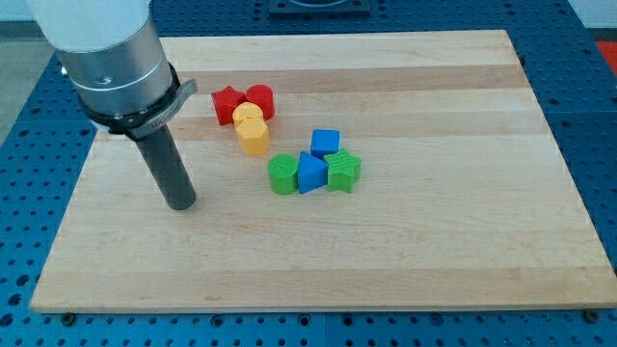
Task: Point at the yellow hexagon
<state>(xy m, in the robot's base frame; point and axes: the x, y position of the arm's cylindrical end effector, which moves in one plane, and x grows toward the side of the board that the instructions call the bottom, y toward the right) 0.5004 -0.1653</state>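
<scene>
A yellow hexagon block lies left of the board's middle, touching a second yellow block just above it. My tip rests on the board to the lower left of the yellow hexagon, well apart from it. The dark rod rises from the tip up to the grey arm body at the view's top left.
A red star-like block and a red round block sit above the yellow ones. To the right are a blue cube, a blue block, a green round block and a green star block. The wooden board ends at blue perforated table edges.
</scene>
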